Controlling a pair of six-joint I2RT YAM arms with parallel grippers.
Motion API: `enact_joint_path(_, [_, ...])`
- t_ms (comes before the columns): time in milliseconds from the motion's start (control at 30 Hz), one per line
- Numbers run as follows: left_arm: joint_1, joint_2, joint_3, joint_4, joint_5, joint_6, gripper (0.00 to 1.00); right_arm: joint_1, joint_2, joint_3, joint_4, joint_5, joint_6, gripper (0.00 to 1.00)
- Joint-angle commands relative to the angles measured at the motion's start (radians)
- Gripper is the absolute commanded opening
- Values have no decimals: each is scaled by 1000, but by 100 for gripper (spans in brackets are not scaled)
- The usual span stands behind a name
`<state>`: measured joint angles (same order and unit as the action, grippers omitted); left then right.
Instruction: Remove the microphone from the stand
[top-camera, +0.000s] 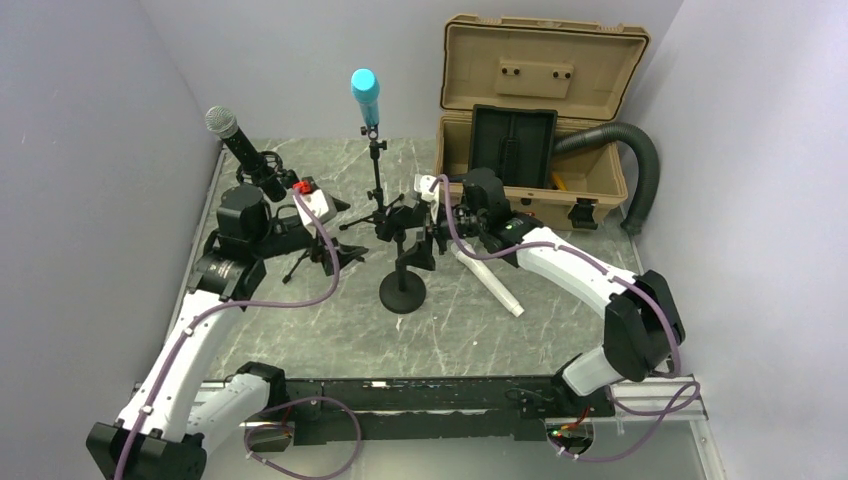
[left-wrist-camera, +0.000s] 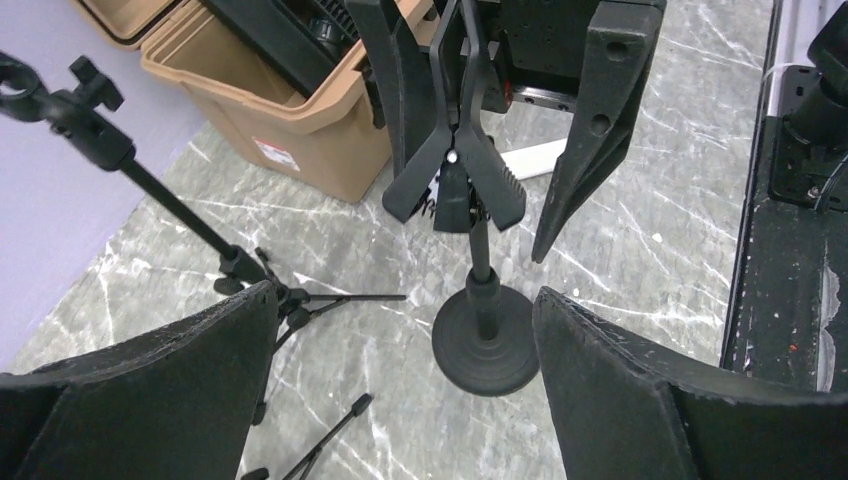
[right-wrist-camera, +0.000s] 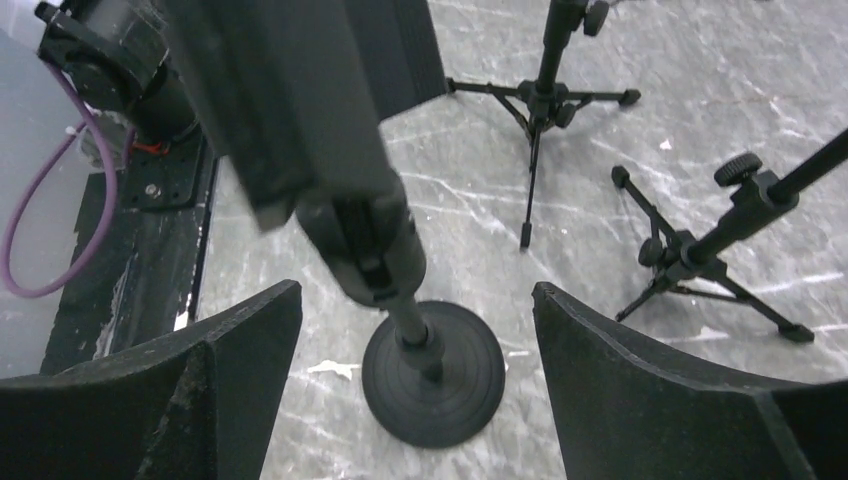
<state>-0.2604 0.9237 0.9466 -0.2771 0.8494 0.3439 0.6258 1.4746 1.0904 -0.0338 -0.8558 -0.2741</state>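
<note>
Top external view shows two microphones seated in tripod stands: a grey-grilled microphone (top-camera: 222, 122) leaning at the far left and a cyan microphone (top-camera: 364, 92) upright on the middle stand (top-camera: 377, 175), just behind the round-base stand (left-wrist-camera: 485, 345). Which of the two the task means cannot be told. The spring clip (left-wrist-camera: 455, 190) on the round-base stand looks empty, yet both arms face it from opposite sides. The left gripper (left-wrist-camera: 405, 300) has its claw spread wide and holds nothing, and the right gripper (right-wrist-camera: 417, 295) is equally apart and empty. A white tube (top-camera: 490, 282) lies on the marble table (top-camera: 330, 340) near the right arm. To do the step well, one claw would probably best pinch the chosen stand's pole below its holder, since the thin tripod legs look easy to tip. The other claw could then close on the microphone's body under the head and draw it out along the holder's axis rather than sideways. Approaching the cyan one means clearing the round-base stand first. As for writing, the tan case (top-camera: 540, 70) carries a white label (left-wrist-camera: 275, 155) with a red mark, too small to read, and no brand shows on either microphone.
</note>
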Motion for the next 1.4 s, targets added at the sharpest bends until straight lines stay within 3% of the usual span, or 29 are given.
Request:
enact_joint_path(0, [46, -53, -13, -63, 51, 41, 99, 13, 51, 7, 211, -49, 79, 83])
enact_joint_path(200, [93, -107, -96, -81, 52, 78, 99, 22, 92, 20, 275, -94, 149, 47])
enact_joint_path(400, [114, -125, -193, -9, 85, 43, 99, 20, 27, 36, 231, -96, 169, 11])
enact_joint_path(500, [110, -112, -210, 50, 77, -20, 99, 21, -10, 84, 165, -81, 177, 0])
enact_joint_path(667, [82, -33, -152, 72, 58, -132, 99, 20, -42, 214, 40, -30, 221, 0])
enact_joint_path(867, [-31, 76, -69, 84, 85, -203, 99, 11, -40, 401, -79, -29, 285, 0])
enact_joint_path(1000, [-71, 118, -70, 170, 126, -257, 98, -21, -33, 467, -32, -78, 412, 0])
enact_joint_path(1133, [-107, 136, -92, 319, 157, -322, 95, -74, -40, 447, 139, -142, 609, 0])
enact_joint_path(1367, [-168, 219, -44, 395, 139, -400, 86, -109, -56, 392, 260, -183, 720, 0])
